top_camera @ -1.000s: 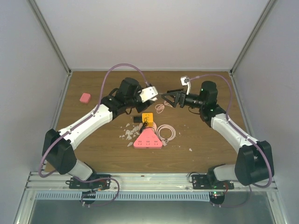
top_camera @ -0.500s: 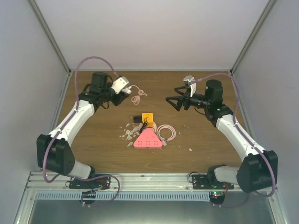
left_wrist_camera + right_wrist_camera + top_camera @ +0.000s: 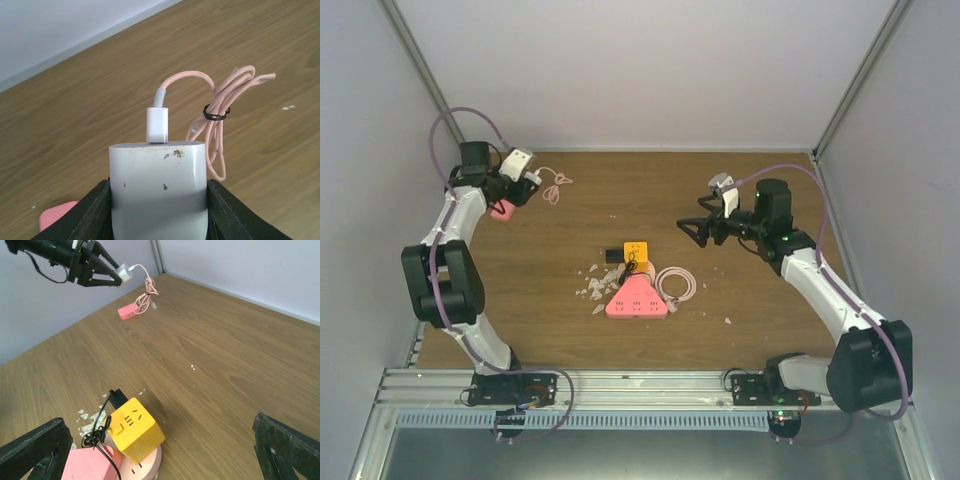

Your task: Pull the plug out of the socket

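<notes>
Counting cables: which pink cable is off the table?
The cable dangling from the charger in the left gripper; the other coil lies beside the pink socket.

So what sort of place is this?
Probably a lab's robot test booth: a wooden table boxed in by plain white panels, left arm and right arm bolted at its near edge, a pink power strip set out for practice.

You see bright, even light on the wooden table (image 3: 740,300), casting only soft, faint shadows. All three views look sharp; the white charger (image 3: 157,190) carries a mild sheen.
</notes>
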`<action>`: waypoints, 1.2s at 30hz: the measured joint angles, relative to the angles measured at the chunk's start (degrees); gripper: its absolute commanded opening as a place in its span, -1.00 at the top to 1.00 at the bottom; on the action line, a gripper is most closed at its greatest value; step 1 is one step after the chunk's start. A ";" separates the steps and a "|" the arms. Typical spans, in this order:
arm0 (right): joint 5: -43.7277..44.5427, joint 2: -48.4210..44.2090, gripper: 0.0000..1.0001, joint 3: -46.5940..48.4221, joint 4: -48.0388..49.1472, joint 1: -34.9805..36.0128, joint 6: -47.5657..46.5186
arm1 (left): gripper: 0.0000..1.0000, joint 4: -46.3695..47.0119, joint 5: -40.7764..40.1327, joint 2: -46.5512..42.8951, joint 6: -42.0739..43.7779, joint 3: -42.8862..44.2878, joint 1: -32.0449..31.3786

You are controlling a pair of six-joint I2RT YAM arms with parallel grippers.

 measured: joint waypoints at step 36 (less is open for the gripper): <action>-6.21 5.40 -0.99 -1.79 -0.81 0.00 -7.87 | -0.23 -3.67 -3.34 37.46 -2.23 28.13 6.71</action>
